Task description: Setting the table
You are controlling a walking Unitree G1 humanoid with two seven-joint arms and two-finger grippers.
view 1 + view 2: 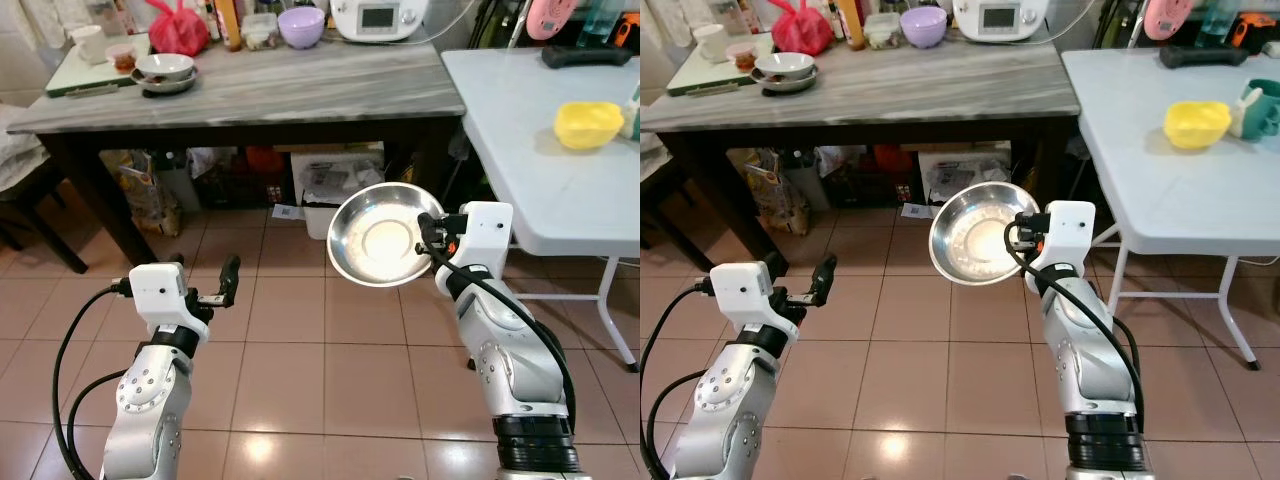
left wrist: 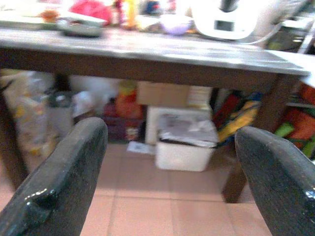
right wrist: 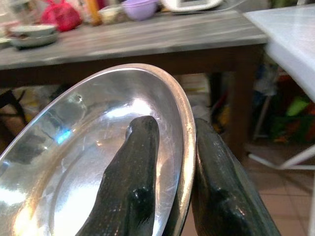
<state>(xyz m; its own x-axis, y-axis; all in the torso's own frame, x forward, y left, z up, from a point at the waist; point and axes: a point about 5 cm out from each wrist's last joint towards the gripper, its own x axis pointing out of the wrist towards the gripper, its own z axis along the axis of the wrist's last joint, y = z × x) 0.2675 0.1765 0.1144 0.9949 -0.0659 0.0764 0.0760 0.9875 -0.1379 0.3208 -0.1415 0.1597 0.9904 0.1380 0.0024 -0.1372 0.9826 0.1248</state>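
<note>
Right gripper (image 1: 432, 240) pinches rim of steel bowl (image 1: 383, 235), one finger inside, one outside; bowl tilted, carried mid-air over tiled floor (image 1: 300, 340), near white table (image 1: 540, 150) at right, likely its destination. Left gripper (image 1: 228, 282) wide, empty, low at left. Right wrist view reveals rim clamp; left wrist view shows clutter under far wooden table (image 1: 300, 90).

A grey marble-topped table (image 1: 300, 90) carries stacked bowls (image 1: 166, 71), a purple bowl (image 1: 301, 26) and a red bag (image 1: 178, 28); the white folding table (image 1: 540, 150) bears a yellow bowl (image 1: 588, 124).
</note>
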